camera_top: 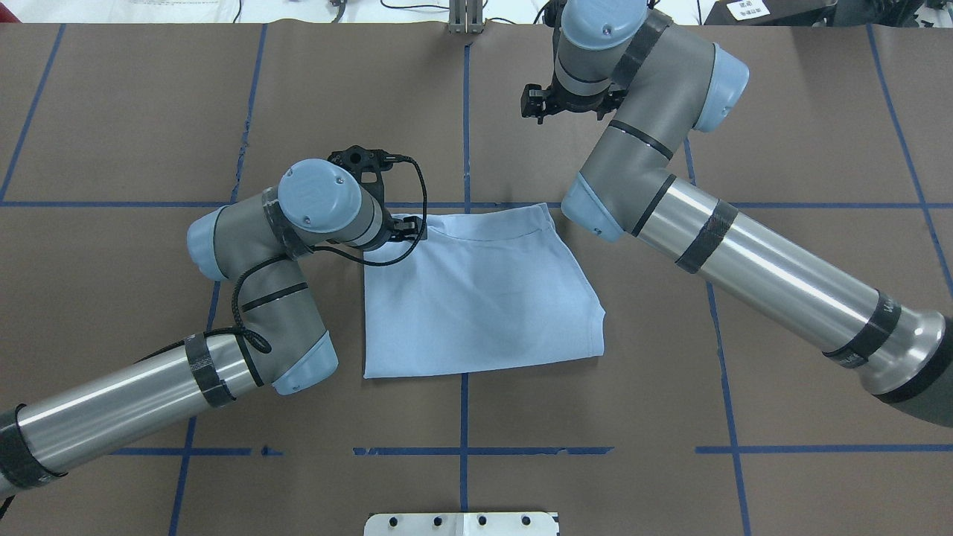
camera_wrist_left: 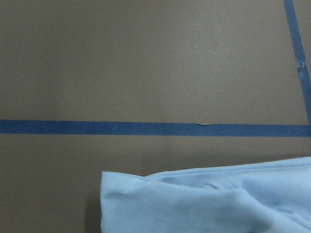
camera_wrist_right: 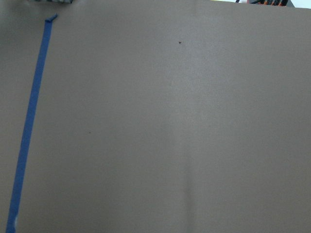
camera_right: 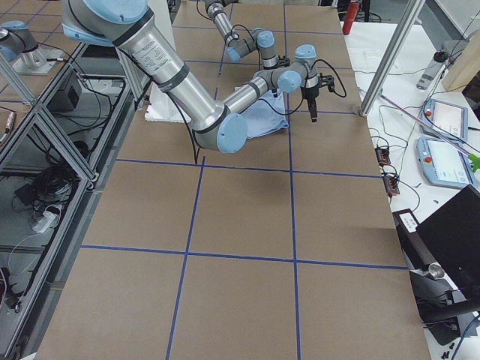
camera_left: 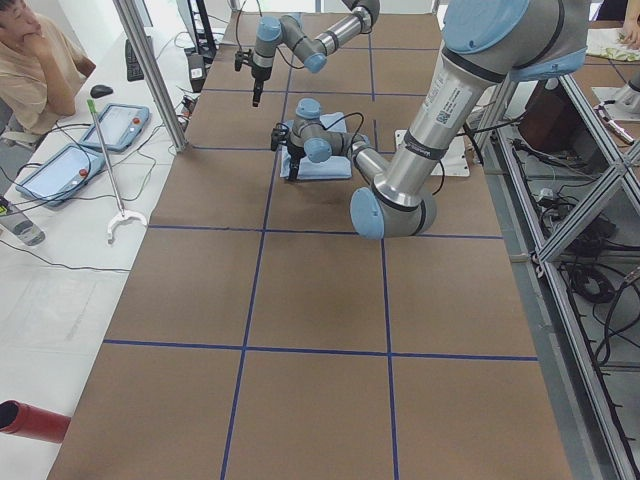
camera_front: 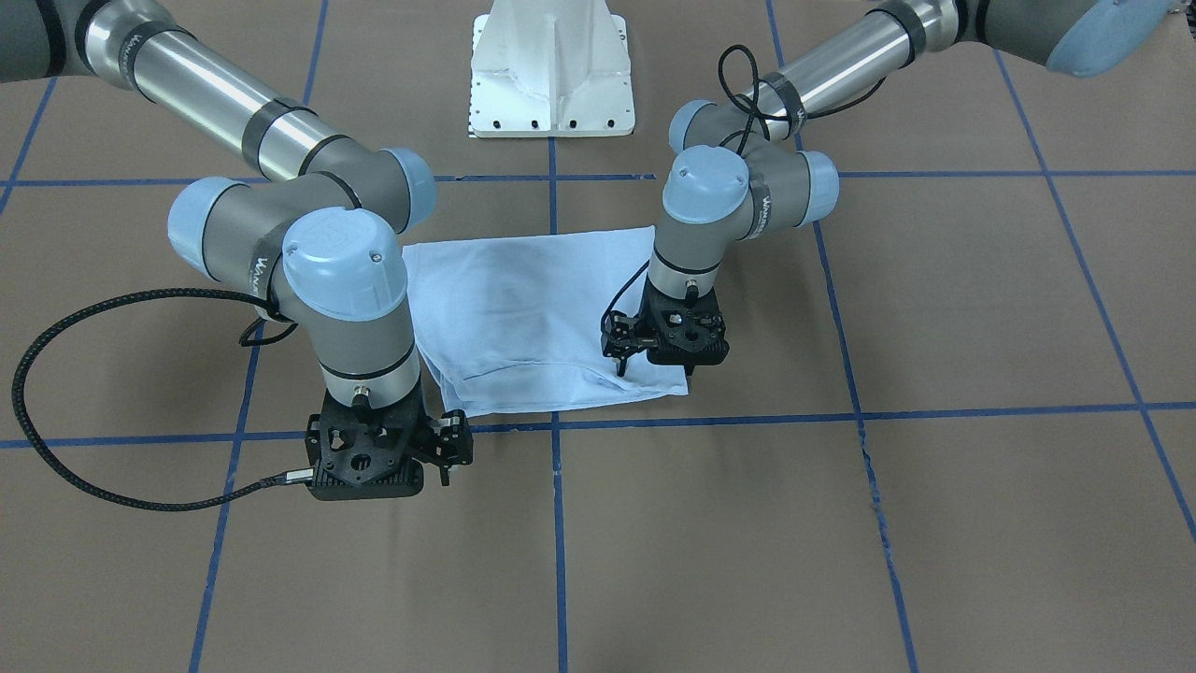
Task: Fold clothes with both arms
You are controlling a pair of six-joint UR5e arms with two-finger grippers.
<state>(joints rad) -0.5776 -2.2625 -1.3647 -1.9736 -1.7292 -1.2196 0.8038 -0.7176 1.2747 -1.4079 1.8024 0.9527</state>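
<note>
Shirt [camera_top: 480,290], folded, lies flat mid-bench. Left hand [camera_front: 623,360] hangs over the shirt's corner toward the bench's far edge; right hand [camera_front: 447,458] hovers off it. Both grippers are open and empty.

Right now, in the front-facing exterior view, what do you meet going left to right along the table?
Looped black cable → right gripper → folded light blue T-shirt → left gripper; the white pedestal base sits behind.
</note>
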